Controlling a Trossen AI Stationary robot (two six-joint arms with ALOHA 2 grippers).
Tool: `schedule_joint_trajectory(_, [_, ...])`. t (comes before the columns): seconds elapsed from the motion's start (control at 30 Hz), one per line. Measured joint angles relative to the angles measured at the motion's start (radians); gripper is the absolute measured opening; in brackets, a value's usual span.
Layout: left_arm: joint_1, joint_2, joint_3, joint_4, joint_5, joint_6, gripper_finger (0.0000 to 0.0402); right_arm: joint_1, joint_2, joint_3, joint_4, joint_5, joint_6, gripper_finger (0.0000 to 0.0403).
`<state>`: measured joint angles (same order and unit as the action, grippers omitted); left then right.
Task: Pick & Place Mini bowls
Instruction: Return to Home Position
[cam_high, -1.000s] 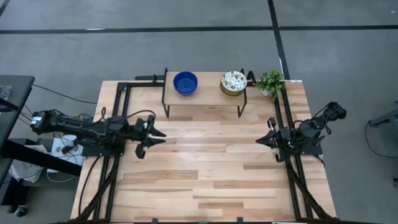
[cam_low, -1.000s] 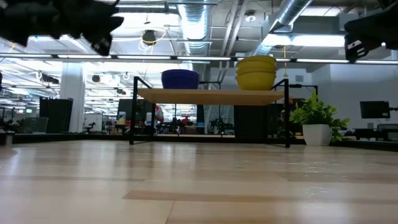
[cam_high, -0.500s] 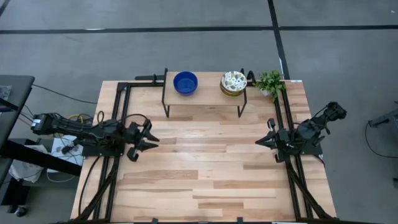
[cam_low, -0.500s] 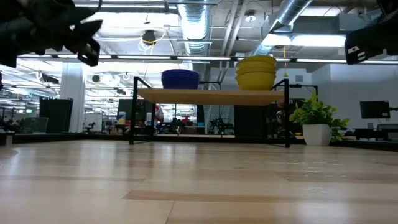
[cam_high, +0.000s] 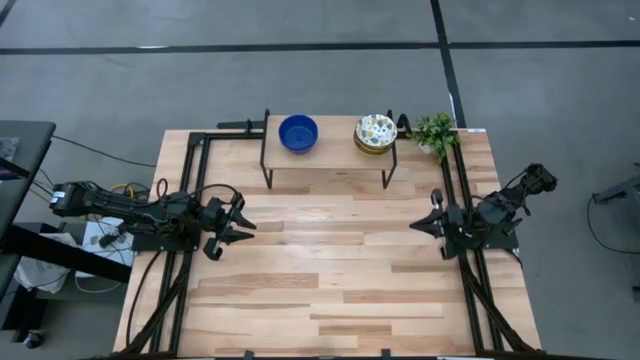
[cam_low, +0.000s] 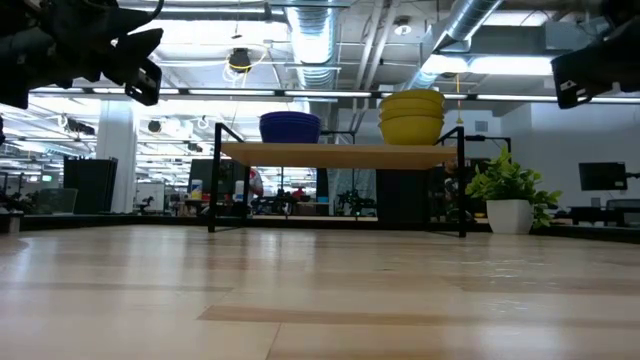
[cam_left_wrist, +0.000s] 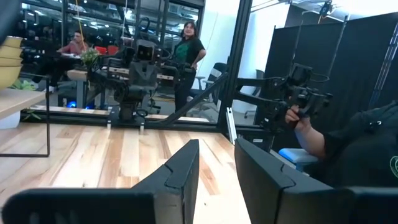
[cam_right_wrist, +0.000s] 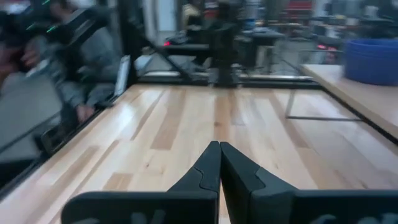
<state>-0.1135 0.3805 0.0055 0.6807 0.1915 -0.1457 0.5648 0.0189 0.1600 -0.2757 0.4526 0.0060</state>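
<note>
A raised wooden shelf (cam_high: 330, 152) stands at the table's far edge. On it sit a cobalt blue mini bowl (cam_high: 298, 133) and, to its right, a short stack with a cream speckled bowl on top (cam_high: 375, 131); the stack's outsides look yellow in the low view (cam_low: 411, 115). My left gripper (cam_high: 240, 222) hovers open over the table's left side, pointing right, well short of the shelf. My right gripper (cam_high: 430, 222) hovers shut over the right side, pointing left. Both are empty in their wrist views (cam_left_wrist: 214, 171) (cam_right_wrist: 219, 152).
A small green potted plant (cam_high: 435, 132) stands right of the shelf at the far right corner. Black frame rails (cam_high: 195, 190) run along both table sides. Bare wood (cam_high: 330, 260) lies between the arms. A person's hand (cam_left_wrist: 305, 124) holds a control arm beyond the table.
My left gripper has drawn back toward the table's left edge and sunk a little, its fingers tipping slightly upward; it then held still. Its gap looks unchanged. The bowls have not moved.
</note>
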Motion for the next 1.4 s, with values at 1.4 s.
schedule_joint_trajectory(1.4, [0.000, 0.000, 0.000, 0.001, -0.003, -0.001, 0.0102, 0.000, 0.000, 0.000, 0.007, 0.042, 0.029, 0.0001])
